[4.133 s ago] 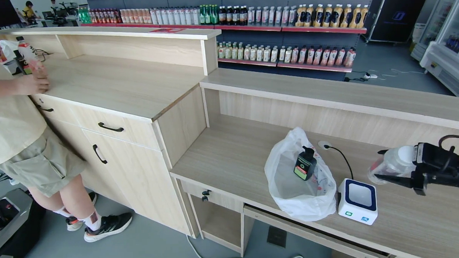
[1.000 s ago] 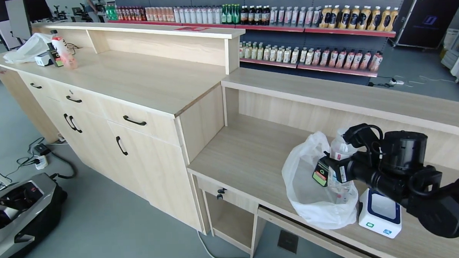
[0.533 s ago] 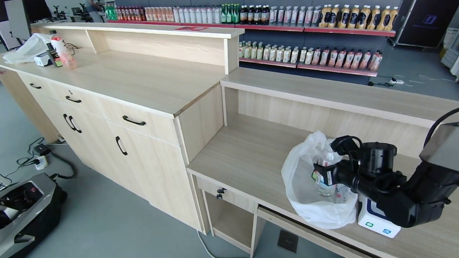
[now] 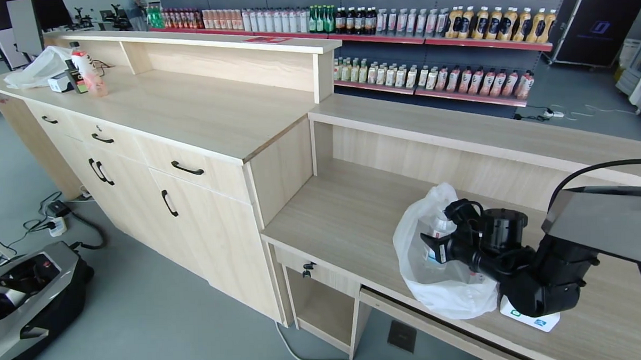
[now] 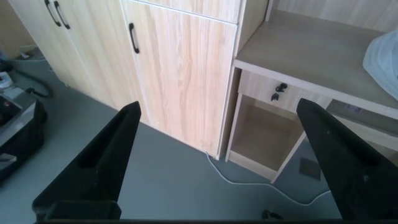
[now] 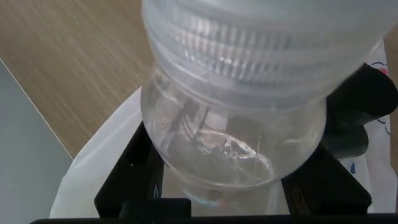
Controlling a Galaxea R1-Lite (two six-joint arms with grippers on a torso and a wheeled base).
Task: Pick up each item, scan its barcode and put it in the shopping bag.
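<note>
A white plastic shopping bag point(image 4: 425, 275) stands open on the low wooden desk point(image 4: 348, 221). My right gripper point(image 4: 436, 245) reaches into the bag's mouth from the right, shut on a clear plastic bottle point(image 4: 438, 229) with a white label. In the right wrist view the bottle point(image 6: 242, 93) sits between the black fingers point(image 6: 140, 180), with the bag point(image 6: 102, 171) under it. The white barcode scanner point(image 4: 533, 317) lies right of the bag, mostly hidden by my right arm. My left gripper point(image 5: 217, 162) hangs open over the grey floor in front of the desk, holding nothing.
A taller counter point(image 4: 190, 115) with drawers and doors stands to the left; another bag, scanner and bottle point(image 4: 85, 71) sit at its far end. A raised ledge point(image 4: 457, 127) backs the desk. Drink shelves point(image 4: 427, 32) line the rear wall. Cables point(image 4: 60, 221) lie on the floor.
My right arm has carried the bottle leftward and down, from level with the bag's rim into the bag. The head view turned since the oldest frame.
</note>
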